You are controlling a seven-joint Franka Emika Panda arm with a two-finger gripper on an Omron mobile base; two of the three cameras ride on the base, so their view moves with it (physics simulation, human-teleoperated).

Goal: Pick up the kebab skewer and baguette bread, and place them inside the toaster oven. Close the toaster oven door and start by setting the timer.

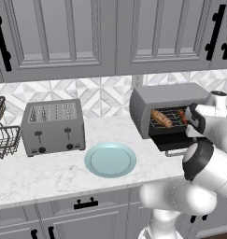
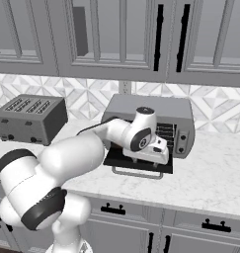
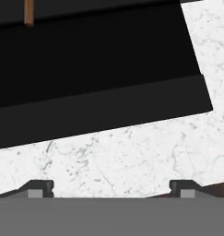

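The toaster oven (image 1: 166,100) stands at the back right of the counter with the toaster oven door (image 1: 176,140) folded down flat. On its rack lies the baguette bread (image 1: 160,118). To its right shows the red end of the kebab skewer (image 1: 181,113), partly hidden by my hand. My gripper (image 3: 111,188) hangs over the open door's front edge, pointing down at the dark glass (image 3: 99,78) and the marble counter (image 3: 132,152). Its fingertips (image 3: 39,186) stand wide apart and hold nothing. A thin brown stick end (image 3: 28,11) shows at the top of the hand view.
A grey four-slot toaster (image 1: 53,126) stands at the left, with wire baskets (image 1: 3,133) beyond it. A teal plate (image 1: 110,159) lies bare near the counter's front edge. The oven's knobs (image 2: 180,141) are at its right side. Wall cabinets hang above.
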